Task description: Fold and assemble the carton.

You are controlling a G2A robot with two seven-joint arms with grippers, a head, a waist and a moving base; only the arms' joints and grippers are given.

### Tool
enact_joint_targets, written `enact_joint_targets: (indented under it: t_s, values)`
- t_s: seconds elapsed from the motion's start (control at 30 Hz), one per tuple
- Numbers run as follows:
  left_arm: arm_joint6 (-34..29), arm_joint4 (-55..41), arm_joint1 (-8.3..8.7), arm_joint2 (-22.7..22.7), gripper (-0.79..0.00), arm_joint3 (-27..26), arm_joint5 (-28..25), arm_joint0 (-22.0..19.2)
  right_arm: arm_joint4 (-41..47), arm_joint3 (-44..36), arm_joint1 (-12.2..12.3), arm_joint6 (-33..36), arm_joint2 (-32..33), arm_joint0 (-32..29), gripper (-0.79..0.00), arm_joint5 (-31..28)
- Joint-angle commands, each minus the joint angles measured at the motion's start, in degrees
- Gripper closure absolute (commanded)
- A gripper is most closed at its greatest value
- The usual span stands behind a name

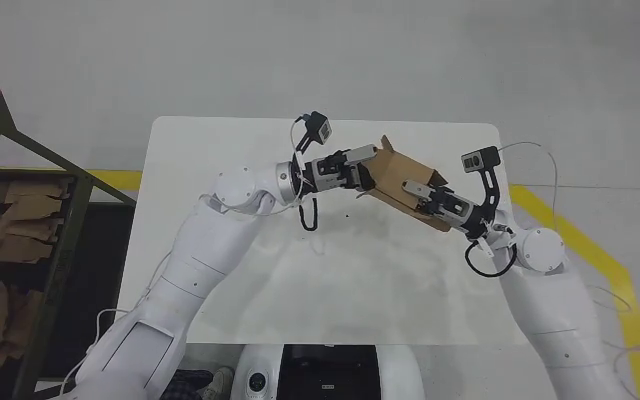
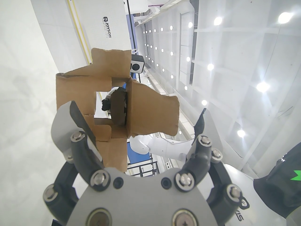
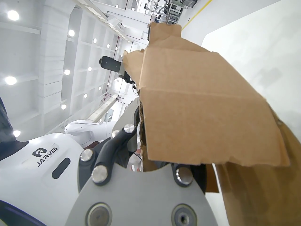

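Left gripper [image 2: 138, 109] stood wide open at the near end of the carton [image 1: 402, 180], one finger [image 2: 78, 125] just beside a flap [image 2: 111, 152]; right gripper [image 1: 433, 200] clamped the opposite end, holding it above the table [image 1: 300, 290], long axis running from gripper to gripper

The left arm [image 1: 195, 265] and right arm [image 1: 548, 285] wear glossy white shells with rounded, ball-like joints. Black cables [image 1: 306, 214] loop at the wrists, where small cameras [image 1: 318, 125] sit on black brackets. The left gripper [image 2: 138, 106] has a silver-grey base plate [image 2: 143, 203], black linkages fastened with bright round screws [image 2: 99, 177], and pale fingers [image 2: 61, 121] lined with black pads. A green mark [image 2: 295, 174] sits on a black cover.
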Motion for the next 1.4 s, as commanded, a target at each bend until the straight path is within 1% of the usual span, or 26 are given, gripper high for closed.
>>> enact_joint_targets:
  t_s: [0.0, 0.3, 0.87, 1.17, 1.37]
  values:
    - [0.00, -0.11, -0.07, 0.15, -0.785, 0.12, -0.07, -0.17, -0.13, 0.01, 0.00, -0.12, -0.02, 0.01, 0.000, 0.06]
    - [-0.14, -0.13, -0.29, 0.74, -0.785, 0.64, -0.33, -0.62, -0.06, 0.17, -0.01, -0.52, 0.07, 0.00, 0.000, 0.29]
    - [-0.30, -0.10, -0.34, 0.48, -0.785, 1.03, -0.54, -0.62, 0.73, 0.91, 0.02, -0.90, 0.83, 0.31, 0.000, 0.35]
    - [-0.53, -0.36, -0.94, 2.26, -0.785, 1.28, -0.28, -2.10, 0.52, 0.52, -0.03, -0.53, 0.35, 0.18, 0.000, 0.46]
    - [-0.48, -0.40, -1.06, 2.28, -0.785, 1.98, -0.44, -2.42, 0.86, 0.92, -0.03, -0.54, 0.56, 0.40, 0.000, 0.51]
